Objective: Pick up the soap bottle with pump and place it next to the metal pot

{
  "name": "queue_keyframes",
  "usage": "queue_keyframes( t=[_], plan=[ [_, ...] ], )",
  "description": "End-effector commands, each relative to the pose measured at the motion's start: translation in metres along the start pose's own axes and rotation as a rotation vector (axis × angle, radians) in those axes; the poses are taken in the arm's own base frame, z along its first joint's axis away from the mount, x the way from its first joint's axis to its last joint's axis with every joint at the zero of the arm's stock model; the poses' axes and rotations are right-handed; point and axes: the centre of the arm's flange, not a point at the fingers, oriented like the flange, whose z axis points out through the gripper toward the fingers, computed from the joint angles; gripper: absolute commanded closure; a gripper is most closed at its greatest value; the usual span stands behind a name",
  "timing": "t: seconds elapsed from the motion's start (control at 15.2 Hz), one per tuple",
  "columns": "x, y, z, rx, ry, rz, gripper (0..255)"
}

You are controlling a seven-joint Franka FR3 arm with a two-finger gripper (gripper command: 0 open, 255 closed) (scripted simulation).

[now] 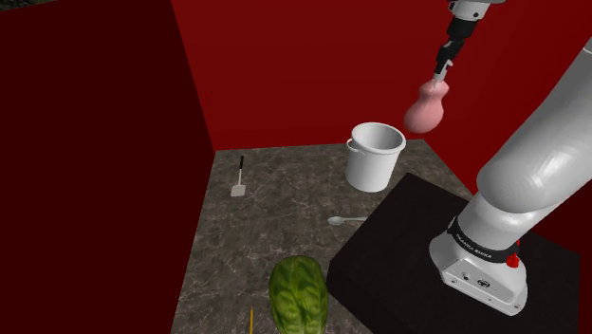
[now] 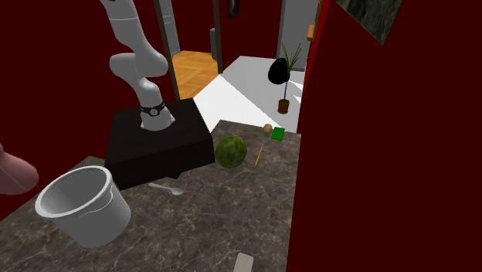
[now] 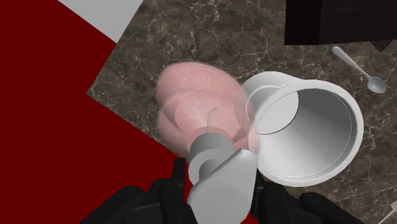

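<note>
A translucent pink soap bottle (image 1: 425, 109) with a grey pump head (image 3: 219, 172) hangs in the air, tilted, above and just beside the pot. My gripper (image 1: 442, 68) is shut on the pump, and in the wrist view its black fingers (image 3: 180, 177) clasp the pump head from both sides, gripper (image 3: 219, 183). The pot (image 1: 374, 155) is a pale grey-white bucket-like vessel, upright and empty, standing on the dark marble counter (image 1: 285, 204) by the stand's far corner. In the second exterior view the bottle (image 2: 11, 171) pokes in at the left edge above the pot (image 2: 81, 205).
A small spatula (image 1: 240, 178) lies near the red wall. A spoon (image 1: 346, 220) lies beside the black stand (image 1: 446, 247). A green round melon-like thing (image 1: 298, 294) and a pencil (image 2: 259, 155) sit at the counter's near end. Red walls (image 1: 95, 142) bound the counter on two sides.
</note>
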Motion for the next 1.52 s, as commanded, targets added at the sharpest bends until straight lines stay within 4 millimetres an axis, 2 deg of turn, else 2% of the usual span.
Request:
queue_keyframes(
  t=[0.0,1.45],
  plan=[
    [-0.001,0.000,0.010,-0.001,0.001,0.000,255],
    [-0.011,-0.002,0.125,-0.001,0.001,0.000,255]
  ],
)
